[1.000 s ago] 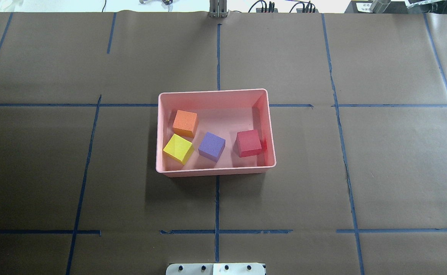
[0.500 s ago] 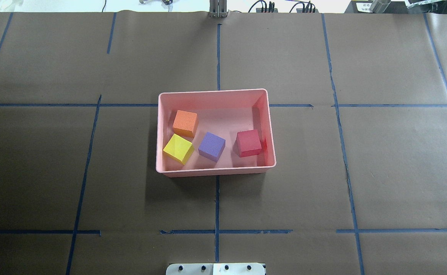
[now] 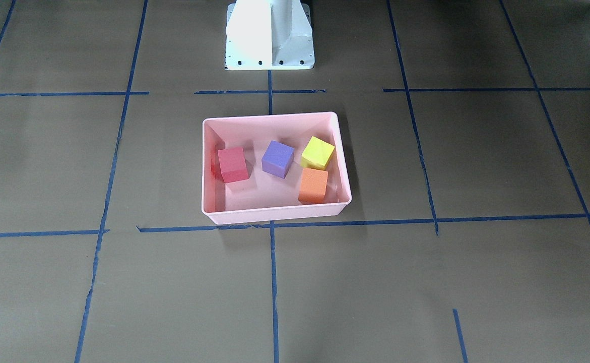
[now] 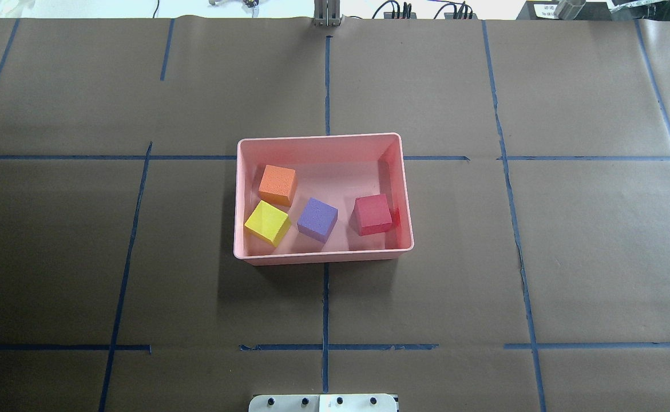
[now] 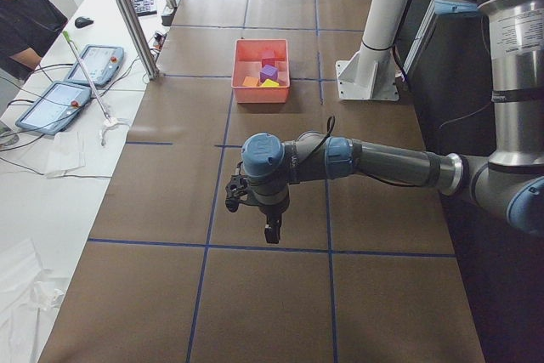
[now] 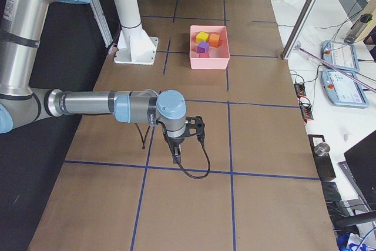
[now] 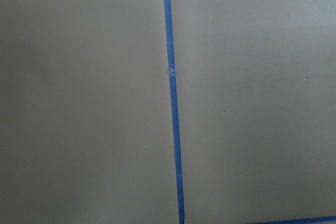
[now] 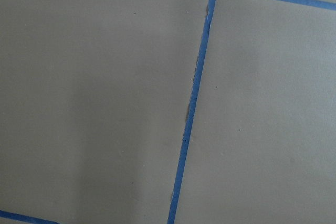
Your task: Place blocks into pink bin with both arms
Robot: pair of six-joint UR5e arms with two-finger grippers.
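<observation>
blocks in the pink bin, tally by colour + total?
red block: 1
purple block: 1
yellow-green block: 1
orange block: 1
Total: 4, all inside the pink bin; none on the table outside it.

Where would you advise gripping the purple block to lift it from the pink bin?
Probably from above, pinching two opposite side faces of the purple block: it sits flat with gaps all round, and the pink bin's walls bar sideways approaches.

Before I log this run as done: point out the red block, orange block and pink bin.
red block (image 4: pixel 372 211), overhead view, top face.
orange block (image 4: pixel 278 181), overhead view, top face.
pink bin (image 4: pixel 318 137), overhead view, far rim.
</observation>
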